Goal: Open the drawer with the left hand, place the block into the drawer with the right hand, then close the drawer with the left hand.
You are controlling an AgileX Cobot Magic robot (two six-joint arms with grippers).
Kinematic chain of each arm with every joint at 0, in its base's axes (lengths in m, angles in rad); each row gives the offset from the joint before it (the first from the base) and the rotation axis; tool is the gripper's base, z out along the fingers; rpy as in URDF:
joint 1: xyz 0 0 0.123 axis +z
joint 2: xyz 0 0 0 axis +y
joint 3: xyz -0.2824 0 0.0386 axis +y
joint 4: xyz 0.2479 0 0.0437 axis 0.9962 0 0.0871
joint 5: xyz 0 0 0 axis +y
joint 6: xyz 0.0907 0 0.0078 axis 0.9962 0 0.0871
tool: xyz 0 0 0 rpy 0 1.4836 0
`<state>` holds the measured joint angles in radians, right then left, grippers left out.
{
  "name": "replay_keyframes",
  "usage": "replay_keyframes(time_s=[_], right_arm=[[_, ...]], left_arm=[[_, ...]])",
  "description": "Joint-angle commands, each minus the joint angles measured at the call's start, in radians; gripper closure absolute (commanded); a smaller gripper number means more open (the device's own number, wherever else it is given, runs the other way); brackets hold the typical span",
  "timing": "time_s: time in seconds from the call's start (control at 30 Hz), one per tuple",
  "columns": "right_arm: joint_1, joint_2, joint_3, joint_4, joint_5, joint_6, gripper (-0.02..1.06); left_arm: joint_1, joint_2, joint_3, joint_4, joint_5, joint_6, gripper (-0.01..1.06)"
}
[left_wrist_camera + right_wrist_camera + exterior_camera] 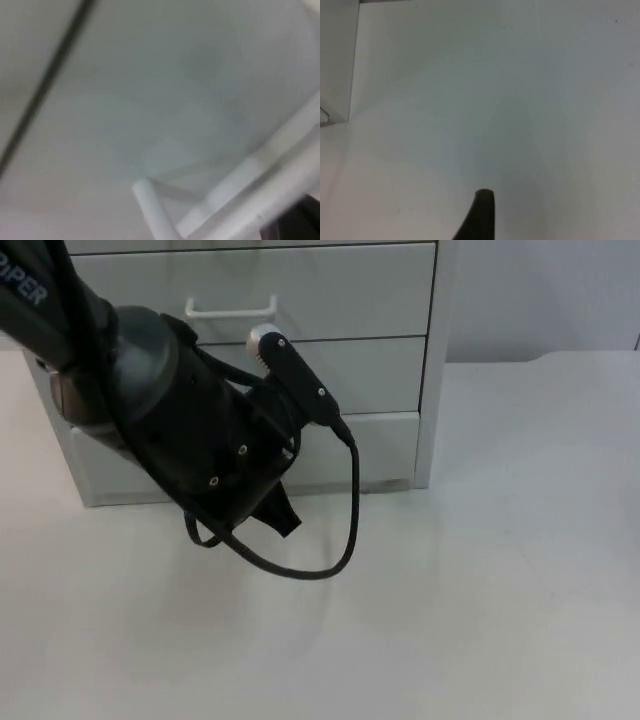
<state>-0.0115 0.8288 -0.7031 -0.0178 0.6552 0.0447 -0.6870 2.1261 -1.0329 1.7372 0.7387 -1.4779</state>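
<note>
surface: white table (480, 620) | on it: white drawer cabinet (380, 370) — standing at the far side

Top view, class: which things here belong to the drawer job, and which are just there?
For the job: white drawer unit; its bottom drawer; left gripper, low in front of that drawer; right gripper, waiting above the table beside the unit.
Just there: table top; grey wall; upper drawer's handle.
</note>
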Motion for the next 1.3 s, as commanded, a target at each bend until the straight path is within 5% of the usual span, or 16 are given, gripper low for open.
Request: replay_keyframes(time_s=[0.0, 0.23, 0.6, 0.8, 0.9, 1.27], right_arm=[[-0.003, -0.006, 0.003, -0.001, -0.017, -0.007, 0.26], [-0.003, -0.006, 0.003, -0.001, -0.017, -0.007, 0.26], [-0.003, -0.006, 0.003, -0.003, -0.026, -0.007, 0.26], [-0.003, -0.006, 0.003, -0.003, -0.026, -0.007, 0.26], [-0.003, -0.006, 0.003, -0.003, -0.026, -0.007, 0.26], [-0.003, -0.006, 0.003, -0.003, -0.026, -0.016, 0.26]], left_arm=[[0.014, -0.002, -0.023, 0.007, 0.037, -0.026, 1.05], [0.0, -0.012, -0.02, -0.054, 0.041, 0.048, 1.05], [-0.151, -0.186, 0.01, -0.568, 0.024, 0.443, 1.05], [-0.208, -0.324, 0.041, -0.926, -0.075, 0.715, 1.05], [-0.202, -0.402, 0.051, -1.126, -0.104, 0.91, 1.05], [-0.038, -0.626, 0.051, -1.511, -0.134, 1.255, 1.05]])
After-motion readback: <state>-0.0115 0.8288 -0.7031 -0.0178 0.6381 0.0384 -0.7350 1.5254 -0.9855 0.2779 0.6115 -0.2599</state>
